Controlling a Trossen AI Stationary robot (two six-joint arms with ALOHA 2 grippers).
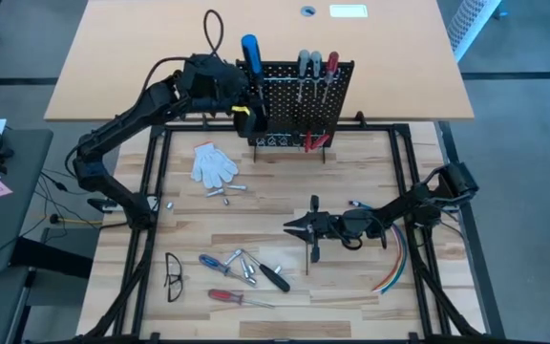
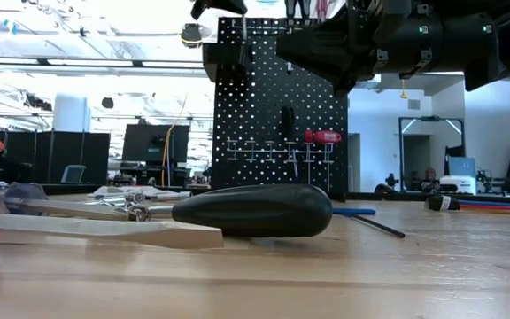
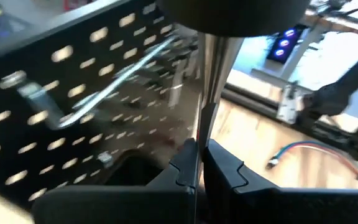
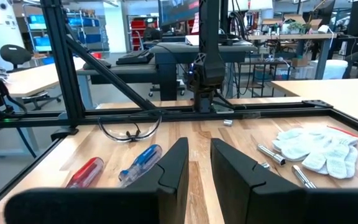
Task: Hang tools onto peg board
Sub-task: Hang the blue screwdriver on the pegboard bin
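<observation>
Left end effector (image 1: 248,107), at the left edge of the peg board (image 1: 299,100), with its fingers (image 3: 188,163) pinched tight on the metal shaft of a blue-handled screwdriver (image 1: 250,53); the handle stands up above the board's top edge, and the shaft runs down between the fingers, close against the perforated face (left wrist view). Right end effector (image 1: 292,227), well above the middle of the tabletop (image 1: 256,215), its two fingers (image 4: 173,165) parted by a narrow gap with nothing between them.

On the board: two grey-handled screwdrivers (image 1: 306,65) and a red-handled screwdriver (image 1: 332,65) hang along the top; red-handled pliers (image 1: 314,142) sit at its foot. Loose on the tabletop near the front edge: a second blue-handled screwdriver (image 1: 210,261), a black-handled screwdriver (image 1: 274,276), a red screwdriver (image 1: 227,296) and silver bits (image 1: 242,266). Also present: a white glove (image 1: 214,163) left of centre, safety glasses (image 1: 173,275) at front left, and coloured cables (image 1: 396,266) at right.
</observation>
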